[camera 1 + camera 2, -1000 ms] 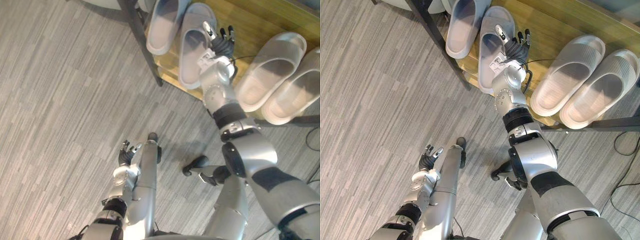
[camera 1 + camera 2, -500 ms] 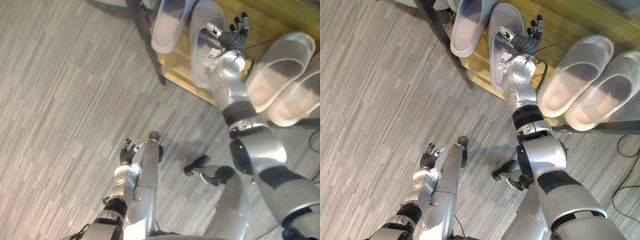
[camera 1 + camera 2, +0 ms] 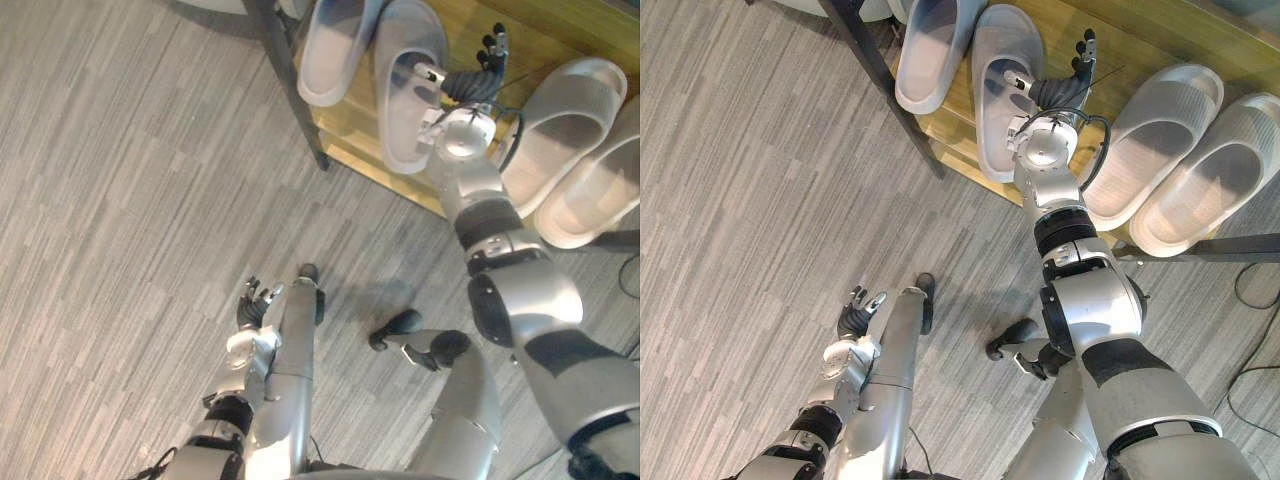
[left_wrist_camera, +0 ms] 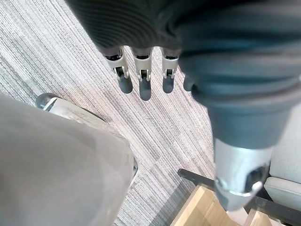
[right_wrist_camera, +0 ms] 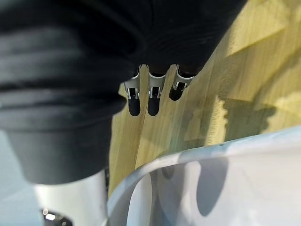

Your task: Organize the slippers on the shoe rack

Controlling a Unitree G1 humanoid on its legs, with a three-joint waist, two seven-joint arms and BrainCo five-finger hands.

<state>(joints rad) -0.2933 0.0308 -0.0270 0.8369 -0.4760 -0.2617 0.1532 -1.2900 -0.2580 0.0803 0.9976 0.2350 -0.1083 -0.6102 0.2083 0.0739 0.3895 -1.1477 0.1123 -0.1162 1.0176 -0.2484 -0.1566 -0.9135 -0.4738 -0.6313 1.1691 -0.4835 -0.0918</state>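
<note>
right hand (image 3: 1055, 92) held spread over shoe rack shelf (image 3: 1130, 35), flanked by grey slipper (image 3: 995, 60) and pale slippers (image 3: 1150, 140), left hand (image 3: 855, 315) hung relaxed above floor (image 3: 760, 200)

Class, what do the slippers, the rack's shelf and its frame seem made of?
Slippers: probably moulded foam or rubber, matte pale grey, thick, seamless. Shelf: wood or wood-look board, yellowish, visible grain. Frame: likely painted metal, a thin dark bar.

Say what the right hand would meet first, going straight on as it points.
Likely the right hand meets only bare shelf board, between the grey slipper and the white slipper; depth is unclear.
</note>
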